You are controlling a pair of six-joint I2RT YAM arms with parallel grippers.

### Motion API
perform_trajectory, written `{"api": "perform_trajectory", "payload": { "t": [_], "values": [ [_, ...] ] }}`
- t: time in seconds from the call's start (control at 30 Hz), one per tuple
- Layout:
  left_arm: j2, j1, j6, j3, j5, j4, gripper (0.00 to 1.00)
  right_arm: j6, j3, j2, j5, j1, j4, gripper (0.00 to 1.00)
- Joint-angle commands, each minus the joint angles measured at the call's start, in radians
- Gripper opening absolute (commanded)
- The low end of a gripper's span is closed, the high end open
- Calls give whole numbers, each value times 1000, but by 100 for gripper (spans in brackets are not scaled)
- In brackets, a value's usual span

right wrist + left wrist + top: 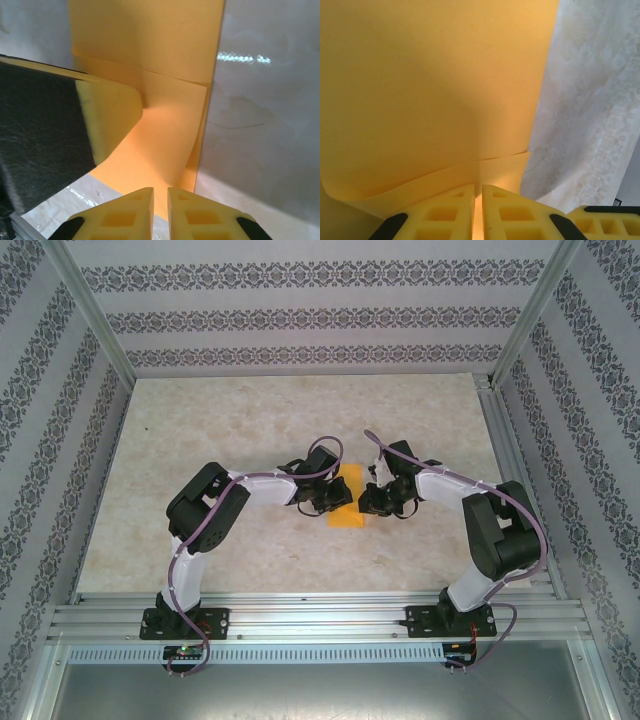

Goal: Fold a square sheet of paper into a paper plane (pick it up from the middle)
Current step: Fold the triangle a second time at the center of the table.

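The square sheet of paper (347, 508), orange-yellow and partly folded into a narrow strip, lies mid-table between both grippers. My left gripper (336, 502) comes at it from the left. In the left wrist view the paper (420, 90) rises as a curved, layered wall, and its lower edge runs into the slit of the nearly closed left gripper (477, 192). From the right, my right gripper (366, 502) meets the strip. In the right wrist view a flap of the paper (165, 135) curls up into the narrow gap of the right gripper (160, 195). The left gripper's yellow finger (110, 115) presses the paper beside it.
The pale marbled tabletop (250, 420) spreads wide around the paper. Patterned walls and aluminium posts (95, 315) fence the left, back and right sides. A metal rail (320, 618) carrying both arm bases runs along the near edge.
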Motion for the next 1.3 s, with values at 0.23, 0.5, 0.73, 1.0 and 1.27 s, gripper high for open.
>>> {"api": "perform_trajectory", "payload": {
  "t": [0.23,0.5,0.73,1.0,1.27],
  "values": [
    [0,-12,1,-9,-8,25,15,40,-29,11,-97,29,104,7],
    [2,-12,0,-10,-9,24,15,45,-47,47,-70,29,89,9],
    [4,-10,12,1,-13,16,15,15,-59,112,22,23,38,9],
    [-8,22,75,-5,-54,3,15,-11,-66,140,110,24,-23,4],
    [6,71,147,-48,-79,92,15,-24,-67,155,128,22,-40,2]
  ]
}}
